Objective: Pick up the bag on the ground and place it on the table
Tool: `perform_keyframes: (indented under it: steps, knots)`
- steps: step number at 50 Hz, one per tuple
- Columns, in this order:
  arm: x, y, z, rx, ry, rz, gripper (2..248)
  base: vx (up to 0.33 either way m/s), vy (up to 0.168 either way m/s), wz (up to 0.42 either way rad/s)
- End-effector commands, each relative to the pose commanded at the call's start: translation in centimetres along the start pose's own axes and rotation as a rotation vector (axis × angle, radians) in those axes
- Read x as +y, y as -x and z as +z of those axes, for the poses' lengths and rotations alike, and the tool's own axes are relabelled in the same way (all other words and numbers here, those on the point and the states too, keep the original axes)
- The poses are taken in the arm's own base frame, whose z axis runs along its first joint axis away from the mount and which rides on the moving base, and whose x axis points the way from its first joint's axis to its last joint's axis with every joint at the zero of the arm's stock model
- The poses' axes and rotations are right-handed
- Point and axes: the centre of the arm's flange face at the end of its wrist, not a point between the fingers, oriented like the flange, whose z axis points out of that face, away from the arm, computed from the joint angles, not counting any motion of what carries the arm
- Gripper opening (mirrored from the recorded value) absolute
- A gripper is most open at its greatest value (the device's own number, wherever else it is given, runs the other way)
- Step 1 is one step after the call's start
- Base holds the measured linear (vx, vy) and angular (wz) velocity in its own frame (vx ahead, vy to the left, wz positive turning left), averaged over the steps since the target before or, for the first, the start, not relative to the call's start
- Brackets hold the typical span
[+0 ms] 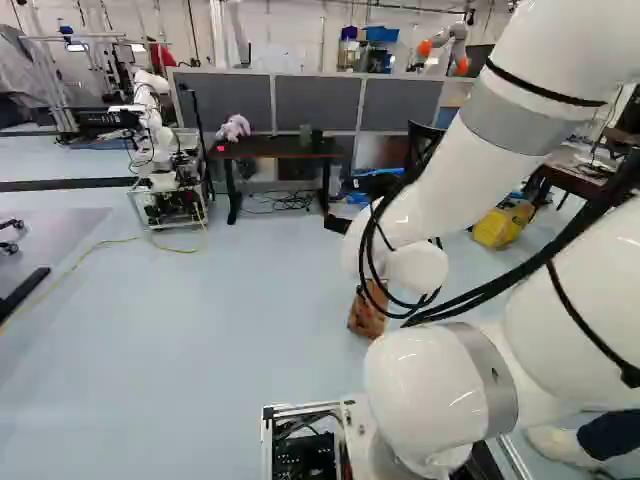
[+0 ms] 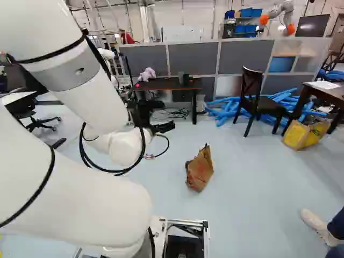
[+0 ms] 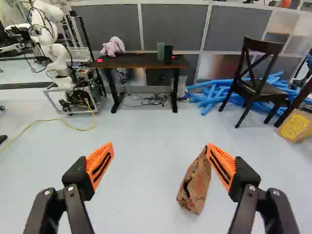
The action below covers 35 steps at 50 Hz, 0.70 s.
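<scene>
I'm likely on the approach: end effector [image 3: 160,146] wide apart, bag [image 3: 194,187] on the floor [image 3: 136,195]. Next, centre over it, then lower.

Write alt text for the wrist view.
A crumpled brown bag sits on the floor ahead of the gripper, whose fingers are open. Farther off stand another robot, a chair and a dark table with a plush toy on it.
</scene>
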Motion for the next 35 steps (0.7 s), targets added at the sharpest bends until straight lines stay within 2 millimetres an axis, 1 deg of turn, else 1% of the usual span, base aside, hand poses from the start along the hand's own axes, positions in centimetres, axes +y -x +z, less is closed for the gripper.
perform_keyframes:
  steps: [35]
  knots:
    - [0.00,0.00,0.00,0.000,0.000,0.000,247,0.000,0.000,0.000]
